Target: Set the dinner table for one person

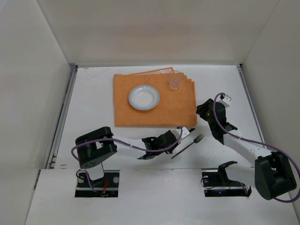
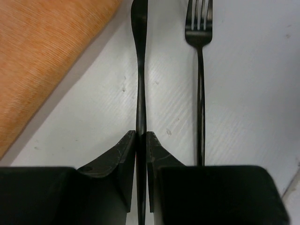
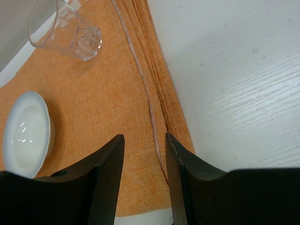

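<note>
White walls (image 1: 154,28) close in the table (image 1: 93,93), a broad white surface that fills the floor of the enclosure under everything else.

The left gripper (image 2: 141,133) is clamped tight on a thin dark utensil (image 2: 140,70). Its fingers (image 2: 123,159) pinch the handle with no gap, and the utensil runs straight out ahead of them, seen edge-on. Whether its far end touches the table cannot be told. Just to its right a dark fork (image 2: 200,93) lies flat on the table, parallel to it, tines pointing away. To its left is the near-right corner of an orange placemat (image 2: 42,61). From above, this gripper (image 1: 180,132) sits in the middle of the table's near half, with the fork (image 1: 187,146) just beside it towards the right edge.

The right gripper (image 3: 144,137) holds nothing, and its fingers (image 3: 110,164) stand a moderate way apart. It hangs over the right edge of the placemat (image 3: 103,103), where several stacked layers show. From above it (image 1: 205,111) lies between the placemat and the table's right edge.

The placemat (image 1: 136,117) lies towards the far edge, about central. A white bowl (image 1: 144,97) sits at its middle and a clear glass (image 1: 175,80) stands upright near its far-right corner.
</note>
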Robot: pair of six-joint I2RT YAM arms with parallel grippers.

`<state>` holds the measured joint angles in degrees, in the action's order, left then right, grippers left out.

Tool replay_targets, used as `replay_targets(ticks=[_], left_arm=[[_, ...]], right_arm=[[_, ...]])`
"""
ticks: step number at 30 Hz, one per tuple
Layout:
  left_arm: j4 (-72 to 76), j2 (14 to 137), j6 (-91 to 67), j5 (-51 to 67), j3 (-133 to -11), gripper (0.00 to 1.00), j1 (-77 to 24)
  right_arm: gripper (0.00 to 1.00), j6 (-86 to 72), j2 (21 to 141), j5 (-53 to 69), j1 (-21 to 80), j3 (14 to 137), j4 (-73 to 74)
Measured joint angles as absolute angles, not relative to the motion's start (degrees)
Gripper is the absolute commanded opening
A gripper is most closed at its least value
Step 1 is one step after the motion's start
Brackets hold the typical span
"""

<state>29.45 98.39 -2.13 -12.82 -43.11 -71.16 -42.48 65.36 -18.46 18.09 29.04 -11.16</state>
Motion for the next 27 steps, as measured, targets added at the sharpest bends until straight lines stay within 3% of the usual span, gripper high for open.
replay_targets(ticks=[12,22,27], left_arm=[[32.29,88.44,-6.9,-15.0,-42.65,0.07,-63.4],[34.2,96.88,-28.36,-18.33,-48.73,0.05,-48.82],[34.87,103.13,-37.76,-19.03,-51.62,0.05,-46.52]], right_arm=[[0.49,-43.81,56.62,-19.7,13.65,25.43,-11.22],[0.5,-43.79,60.75,-19.18,13.93,25.45,-11.18],[0.5,-43.79,61.49,-18.5,13.96,25.45,-11.2]])
